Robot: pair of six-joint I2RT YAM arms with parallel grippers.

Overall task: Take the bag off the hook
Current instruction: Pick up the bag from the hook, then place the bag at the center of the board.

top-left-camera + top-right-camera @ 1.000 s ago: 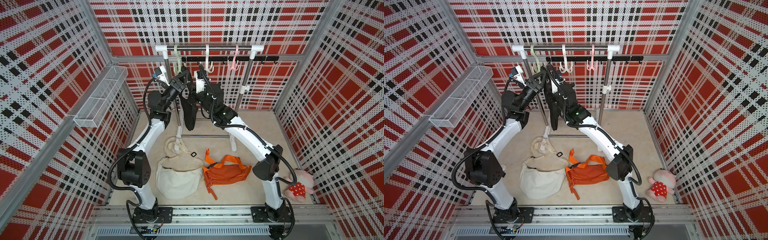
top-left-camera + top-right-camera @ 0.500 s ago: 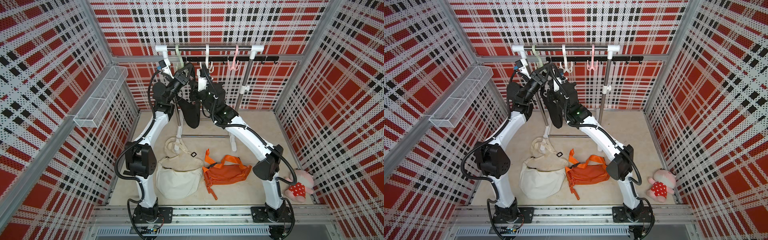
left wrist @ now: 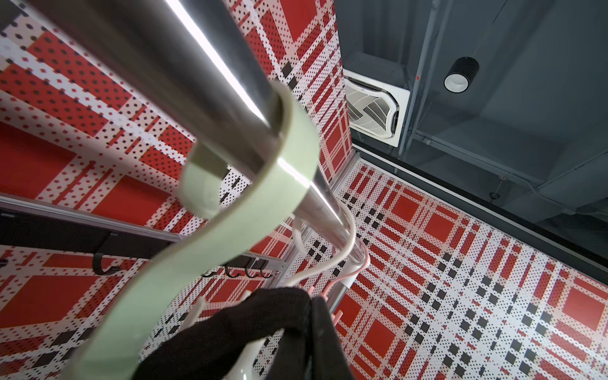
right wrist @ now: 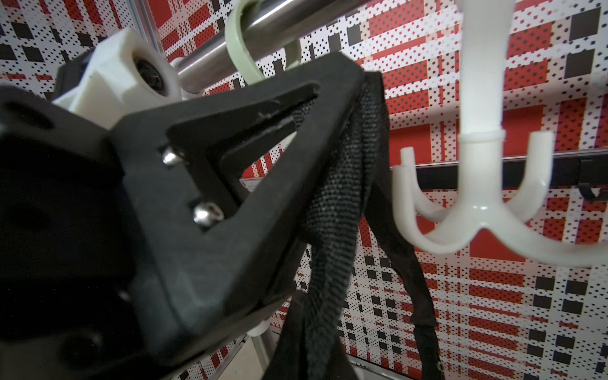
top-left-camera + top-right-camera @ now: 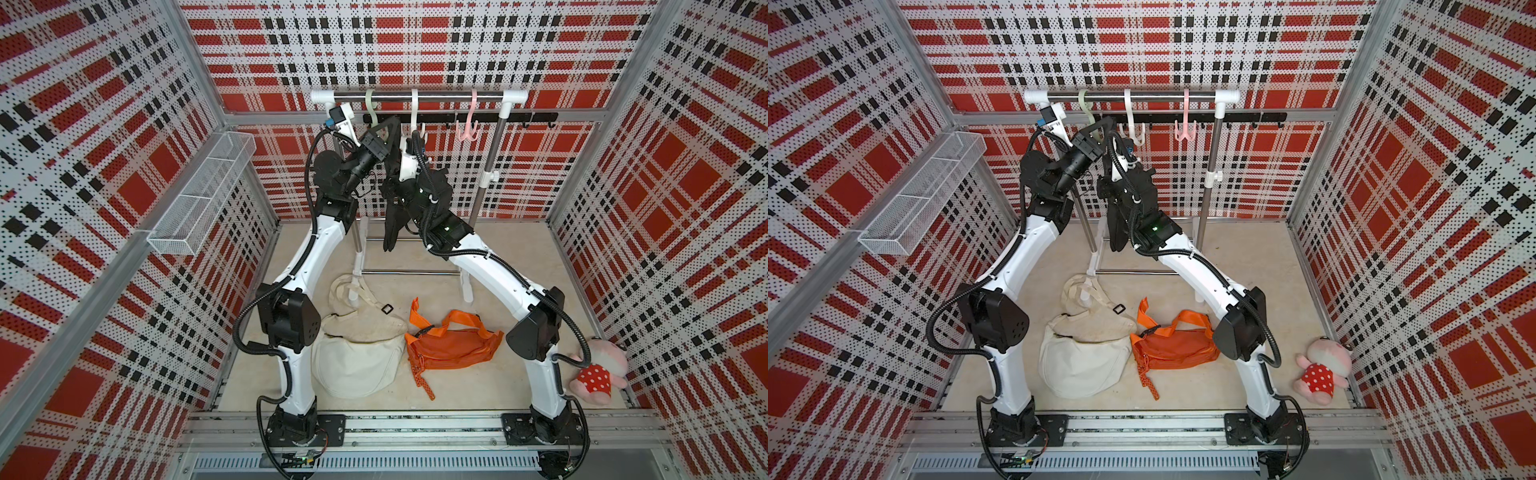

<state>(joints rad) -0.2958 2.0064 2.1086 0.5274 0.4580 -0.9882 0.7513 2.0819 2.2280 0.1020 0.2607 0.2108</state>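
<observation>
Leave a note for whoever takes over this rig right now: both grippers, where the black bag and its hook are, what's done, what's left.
Left gripper: shut on the strap of the black bag, right at the green hook.
Right gripper: shut, most likely on the strap too.
Black bag: hangs under the rail, off the floor.
Done: strap gripped.
Left: lift the strap clear of the hook; whether it is already free cannot be seen.

Probably a robotics lab test cell: plaid perforated walls point(image 5: 104, 166), aluminium base rail point(image 5: 415, 430).
</observation>
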